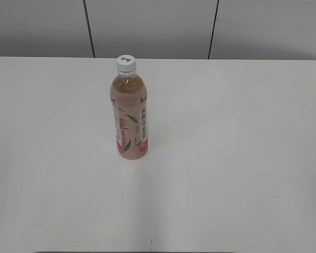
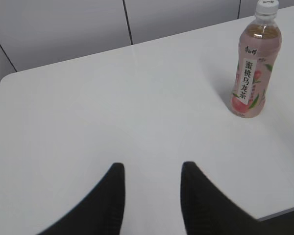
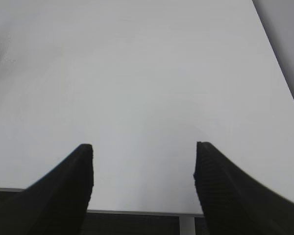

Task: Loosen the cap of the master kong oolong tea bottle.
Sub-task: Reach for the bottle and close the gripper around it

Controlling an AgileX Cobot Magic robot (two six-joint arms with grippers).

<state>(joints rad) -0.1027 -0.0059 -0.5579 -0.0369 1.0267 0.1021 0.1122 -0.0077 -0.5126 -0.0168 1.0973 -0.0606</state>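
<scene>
The master kong oolong tea bottle (image 1: 129, 118) stands upright on the white table, left of centre in the exterior view, with amber tea and a pink peach label. Its white cap (image 1: 126, 64) is on the neck. The bottle also shows at the upper right of the left wrist view (image 2: 252, 73), with the cap (image 2: 267, 7) at the top edge. My left gripper (image 2: 152, 169) is open and empty, far from the bottle. My right gripper (image 3: 143, 149) is open and empty over bare table near its front edge. Neither gripper shows in the exterior view.
The white table (image 1: 226, 158) runs to a grey panelled wall (image 1: 152, 26) at the back. In the right wrist view the table's front edge (image 3: 137, 212) lies between the fingers.
</scene>
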